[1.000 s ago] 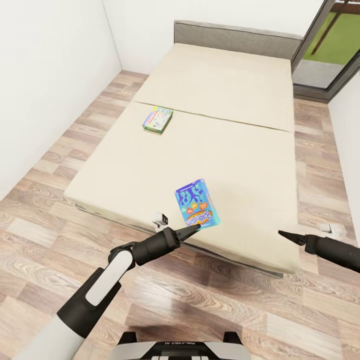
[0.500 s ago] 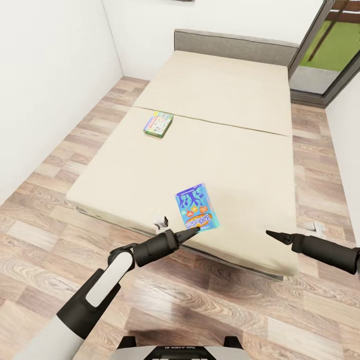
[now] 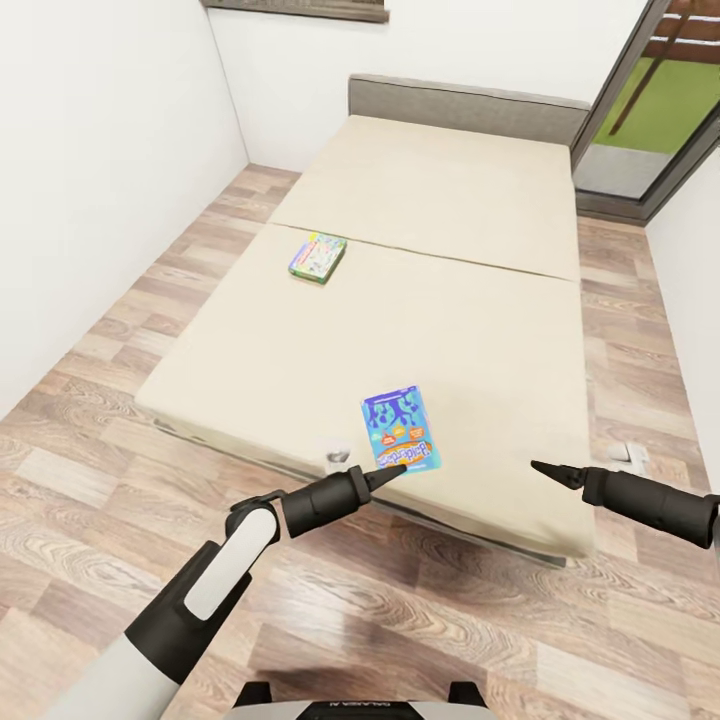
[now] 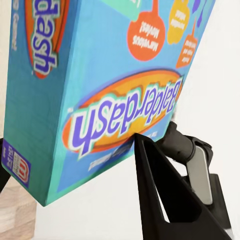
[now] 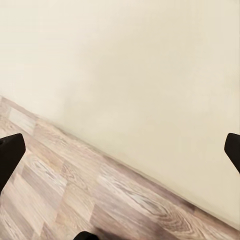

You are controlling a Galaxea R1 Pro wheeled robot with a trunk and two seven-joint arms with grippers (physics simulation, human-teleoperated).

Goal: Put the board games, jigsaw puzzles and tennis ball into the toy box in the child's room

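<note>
— Start at the left gripper (image 3: pixel 392 468): what is it doing?

— Its tapered black fingers (image 4: pixel 165 200) pinch the near edge of the flat blue cardboard game box (image 3: pixel 401 429), glossy, printed "Balderdash" on an orange oval. The box is held above the smooth cream mattress of the bed (image 3: pixel 300 340), close to the foot edge.

— And the right gripper (image 3: pixel 545 470)?

— It hangs over the foot corner of the bed, touching nothing. In its wrist view the dark finger tips (image 5: pixel 10 152) sit far apart, so it is spread wide.

— Anything farther out?

— A smaller flat white-green game box (image 3: pixel 318 257) rests mid-bed beside the mattress seam. Wood-plank flooring (image 3: pixel 90 420) with grey-brown grain surrounds the bed, and a padded grey headboard (image 3: pixel 460 100) stands against the white wall.
</note>
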